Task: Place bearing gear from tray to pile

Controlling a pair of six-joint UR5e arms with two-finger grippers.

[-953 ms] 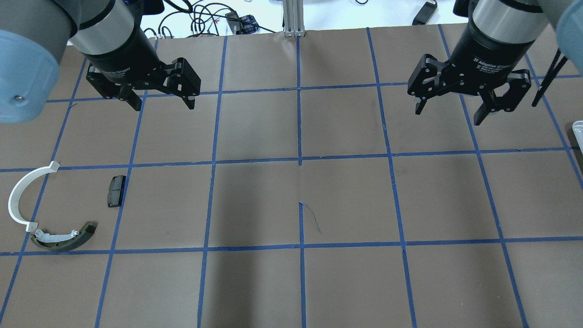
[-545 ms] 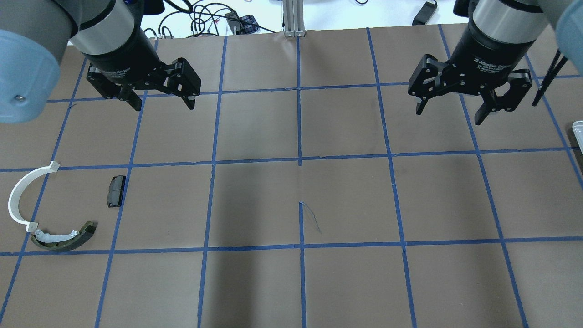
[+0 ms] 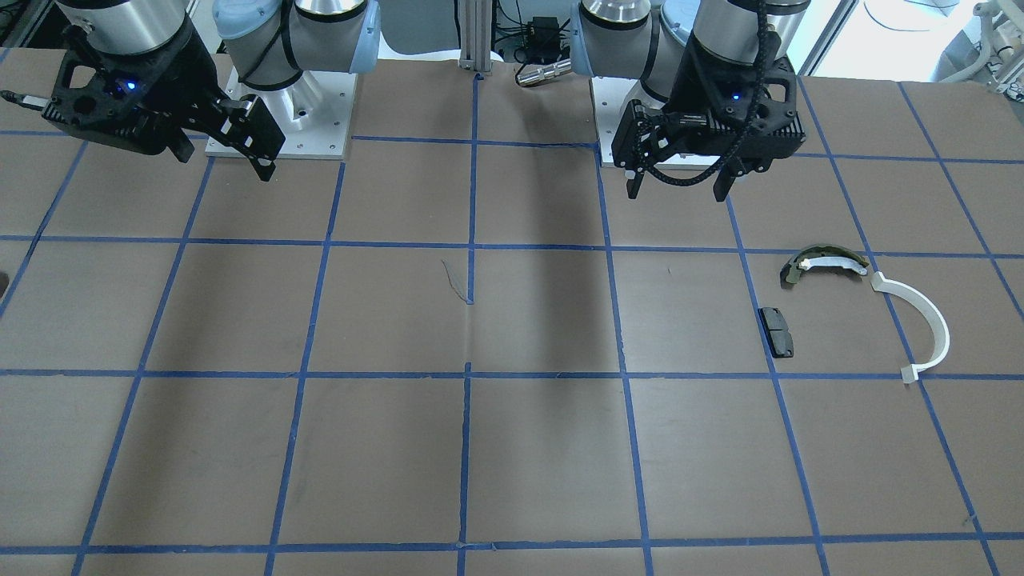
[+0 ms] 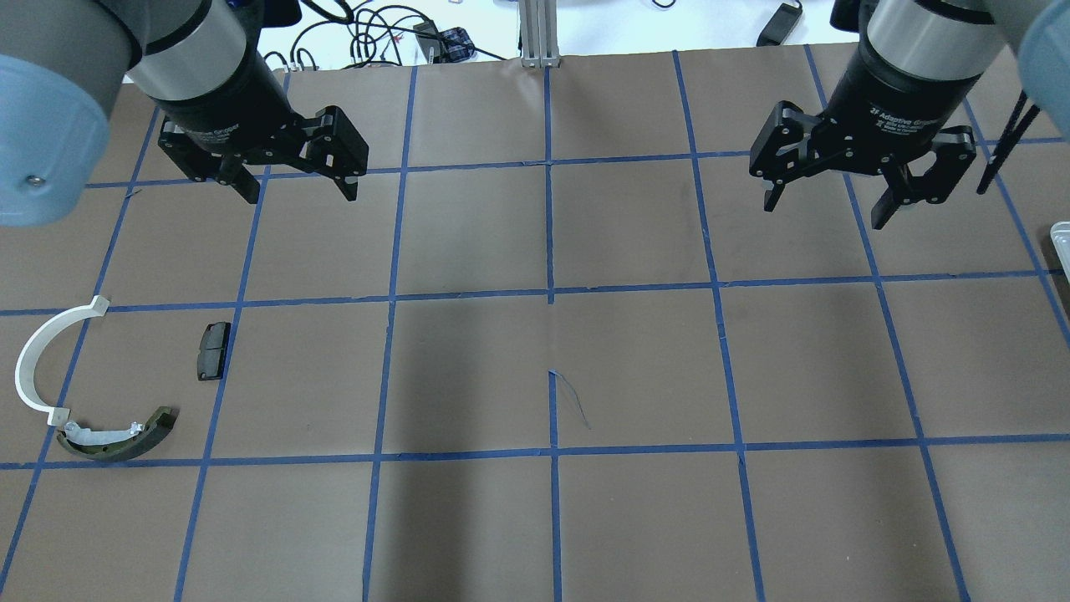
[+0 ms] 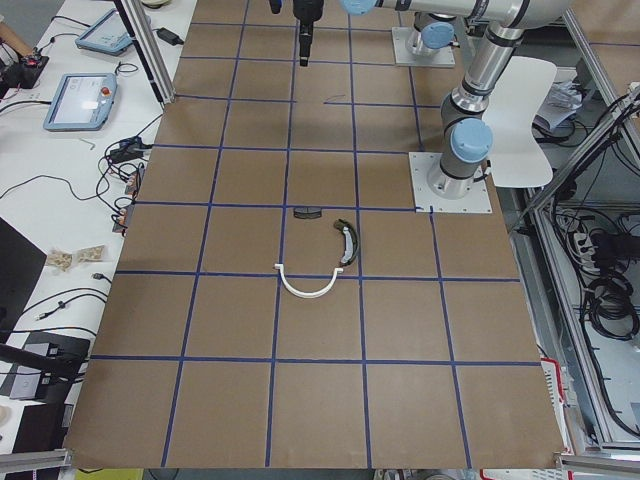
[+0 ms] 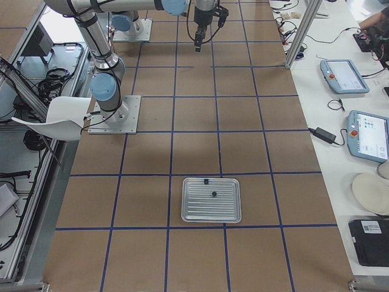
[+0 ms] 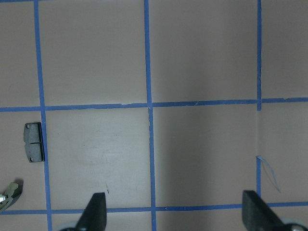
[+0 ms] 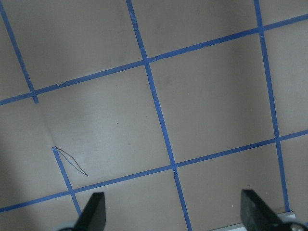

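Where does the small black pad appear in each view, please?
Front-facing: black pad, right of centre.
Overhead: black pad, left side.
Exterior left: black pad, near centre.
Exterior right: not in it.
Left wrist: black pad, left edge.
Right wrist: not in it.
Shared landmark: white half-ring nearby.

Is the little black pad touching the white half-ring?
Apart. The overhead view shows brown table between the black pad and the white half-ring.
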